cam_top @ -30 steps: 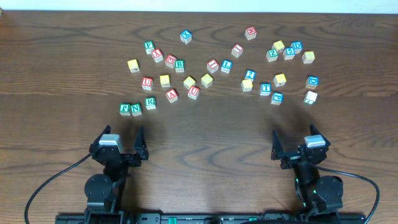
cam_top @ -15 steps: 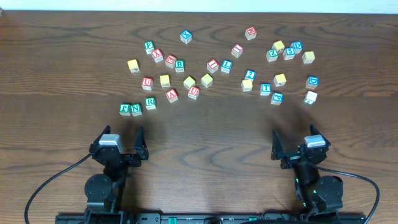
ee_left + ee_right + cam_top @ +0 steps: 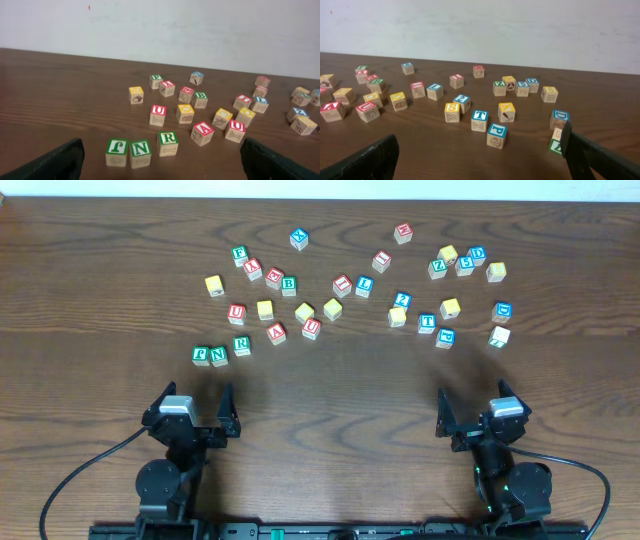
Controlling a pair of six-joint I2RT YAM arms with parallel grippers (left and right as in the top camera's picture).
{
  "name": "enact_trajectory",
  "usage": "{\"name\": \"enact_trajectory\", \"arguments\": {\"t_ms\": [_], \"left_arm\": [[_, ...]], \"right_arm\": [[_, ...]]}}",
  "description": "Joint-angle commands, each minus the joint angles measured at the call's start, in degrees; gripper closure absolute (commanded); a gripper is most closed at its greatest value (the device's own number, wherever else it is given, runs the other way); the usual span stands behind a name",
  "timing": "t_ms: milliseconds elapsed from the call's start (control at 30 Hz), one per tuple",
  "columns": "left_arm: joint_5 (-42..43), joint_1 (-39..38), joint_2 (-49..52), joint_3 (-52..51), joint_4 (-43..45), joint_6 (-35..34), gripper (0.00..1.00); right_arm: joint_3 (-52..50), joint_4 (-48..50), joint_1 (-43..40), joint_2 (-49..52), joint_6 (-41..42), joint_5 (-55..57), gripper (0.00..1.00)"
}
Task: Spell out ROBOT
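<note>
Several wooden letter blocks lie scattered over the far half of the table. A green R block [image 3: 242, 345] [image 3: 167, 142] sits beside a green N block [image 3: 219, 356] [image 3: 140, 152]. A green B block [image 3: 289, 284] [image 3: 201, 99] lies further back. A blue T block [image 3: 427, 323] [image 3: 479, 120] is on the right side, behind a blue P block [image 3: 496, 135]. I cannot make out an O block. My left gripper [image 3: 192, 394] [image 3: 160, 166] is open and empty, just short of the R. My right gripper [image 3: 473, 402] [image 3: 480, 152] is open and empty, short of the P.
Red U blocks [image 3: 158, 114] [image 3: 236, 131] and a red A block [image 3: 202, 132] lie behind the R. A white and green block [image 3: 556, 140] sits by my right finger. Bare wood lies between the grippers and the blocks. A white wall stands behind the table.
</note>
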Motion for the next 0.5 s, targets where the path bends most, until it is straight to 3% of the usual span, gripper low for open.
{"name": "enact_trajectory", "arguments": {"t_ms": [0,167,267,400,467], "left_arm": [[1.4,-0.2,0.2,2.1,-1.9,0.6,0.02],[1.5,-0.2,7.3,10.0,-4.3,0.6,0.02],[3.2,-0.2,17.4,19.4,-6.3,0.7,0.02],[7.2,-0.2,35.3,38.4,-15.1,1.1,0.03],[7.4,-0.2,47.5,53.1,-24.7,1.7,0.02]], "right_arm": [[-0.1,-0.3,-0.5,-0.2,0.6,0.7,0.01],[-0.1,-0.3,-0.5,-0.2,0.6,0.7,0.01],[-0.1,-0.3,-0.5,-0.2,0.6,0.7,0.01],[-0.1,-0.3,-0.5,-0.2,0.6,0.7,0.01],[-0.1,-0.3,-0.5,-0.2,0.6,0.7,0.01]]}}
